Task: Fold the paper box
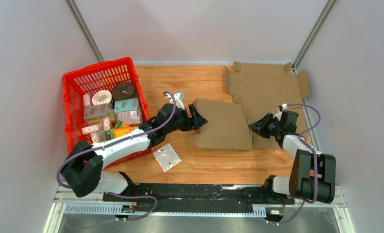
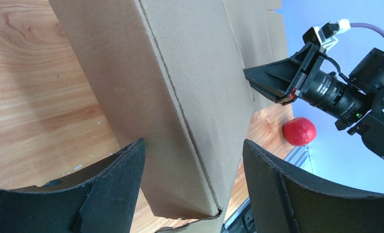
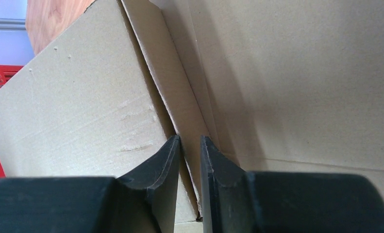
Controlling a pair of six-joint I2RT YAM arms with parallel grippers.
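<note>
While one paper box (image 1: 224, 124) lies between two claws, left claw (image 1: 199, 118) wide astride, right claw (image 1: 253, 127) pinching its edge

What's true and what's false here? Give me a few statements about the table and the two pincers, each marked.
1. The red basket is empty. False: the red basket holds small packages.
2. The left pincer is open, with a finger on each side of the cardboard box. True.
3. A flat, unfolded cardboard sheet lies at the far right of the table. True.
4. The right pincer is wide open, well away from the box. False: the right pincer is nearly closed on the box's right edge.
</note>
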